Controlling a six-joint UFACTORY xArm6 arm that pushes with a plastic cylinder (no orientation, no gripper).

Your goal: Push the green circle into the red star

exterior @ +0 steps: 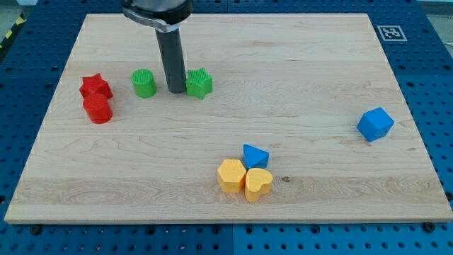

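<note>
My tip (176, 91), rod upright

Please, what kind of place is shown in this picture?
Probably a robotics lab bench. A wooden board lies on a blue perforated table with a printed marker tag just off the board's corner. My tip stands between the green circle and the green star.

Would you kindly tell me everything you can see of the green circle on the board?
The green circle is a short, upright cylinder of bright green, plastic-looking material with ribbed sides and a flat top. It stands on the wooden board in the view's upper left. Nothing touches it: the red star lies apart to its left, and my tip rests just to its right, between it and the green star.
</note>
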